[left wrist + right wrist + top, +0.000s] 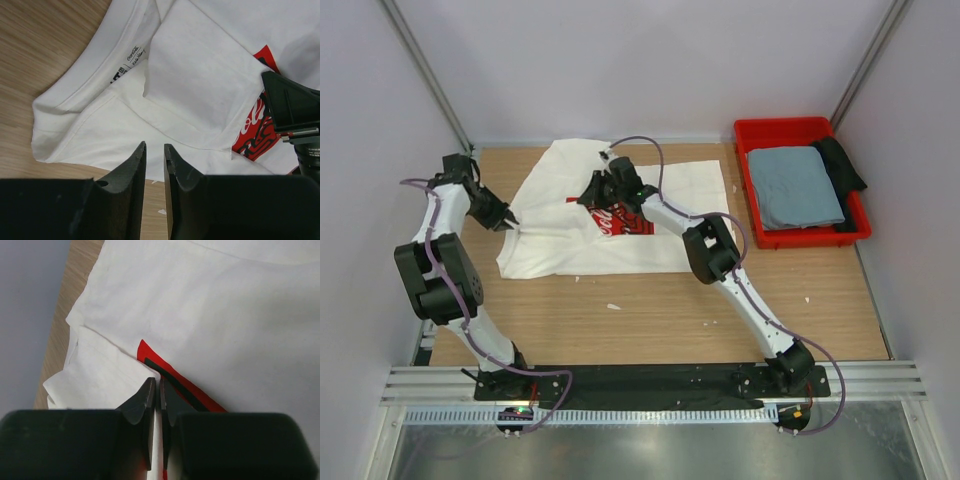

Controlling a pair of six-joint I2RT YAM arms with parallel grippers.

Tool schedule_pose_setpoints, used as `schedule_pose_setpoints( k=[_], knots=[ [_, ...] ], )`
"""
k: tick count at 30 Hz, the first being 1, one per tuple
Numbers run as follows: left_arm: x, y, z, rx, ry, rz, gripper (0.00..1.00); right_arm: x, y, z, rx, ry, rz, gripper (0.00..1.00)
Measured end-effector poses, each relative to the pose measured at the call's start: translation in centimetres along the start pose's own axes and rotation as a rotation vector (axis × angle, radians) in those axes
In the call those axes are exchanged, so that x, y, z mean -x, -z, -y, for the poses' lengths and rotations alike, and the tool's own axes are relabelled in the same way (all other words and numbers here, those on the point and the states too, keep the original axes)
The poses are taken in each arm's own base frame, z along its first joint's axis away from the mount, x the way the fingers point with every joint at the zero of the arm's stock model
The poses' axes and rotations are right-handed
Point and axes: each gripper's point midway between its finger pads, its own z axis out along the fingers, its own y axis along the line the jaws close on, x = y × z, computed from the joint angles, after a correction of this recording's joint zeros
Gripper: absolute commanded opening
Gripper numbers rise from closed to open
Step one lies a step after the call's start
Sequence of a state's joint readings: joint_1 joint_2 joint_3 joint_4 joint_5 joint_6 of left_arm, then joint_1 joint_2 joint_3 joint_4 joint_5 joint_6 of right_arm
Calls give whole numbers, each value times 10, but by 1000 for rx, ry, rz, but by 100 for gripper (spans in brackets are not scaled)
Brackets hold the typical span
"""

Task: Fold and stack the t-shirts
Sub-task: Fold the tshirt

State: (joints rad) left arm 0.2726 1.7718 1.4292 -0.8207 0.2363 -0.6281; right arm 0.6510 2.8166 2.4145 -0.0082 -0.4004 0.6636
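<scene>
The white t-shirt lay half-folded on the bench toward 11 o'clock. One flap was turned in beside the red print, with more folds and the stacking left. At 2 o'clock the red bin held the folded grey-blue t-shirt beside something black. The left end effector stood slightly apart, empty. The right end effector was nearly shut at the flap's edge — whether it gripped cloth could not be told.

Bright, even overhead light, faint soft shadows, white t-shirt slightly washed out
</scene>
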Motion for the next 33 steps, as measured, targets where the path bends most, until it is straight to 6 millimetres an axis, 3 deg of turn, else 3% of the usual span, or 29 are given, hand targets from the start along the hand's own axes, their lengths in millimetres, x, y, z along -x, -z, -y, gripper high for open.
schedule_pose_setpoints(
  k=[5, 11, 19, 23, 33],
  knots=[
    [-7, -4, -8, 27, 7, -18, 18, 4, 0, 2, -17, -5, 18, 4],
    [-11, -8, -18, 66, 24, -25, 4, 19, 8, -11, -19, 8, 48, 3],
    [-38, -38, -61, 194, 136, -158, 0, 39, 19, -32, 2, 33, 82, 3],
    [-49, -44, -82, 255, 184, -204, 0, 37, 22, -29, -13, 36, 81, 3],
    [-51, -46, -107, 348, 219, -222, 0, 14, 28, -5, -85, 24, 48, 3]
  ],
)
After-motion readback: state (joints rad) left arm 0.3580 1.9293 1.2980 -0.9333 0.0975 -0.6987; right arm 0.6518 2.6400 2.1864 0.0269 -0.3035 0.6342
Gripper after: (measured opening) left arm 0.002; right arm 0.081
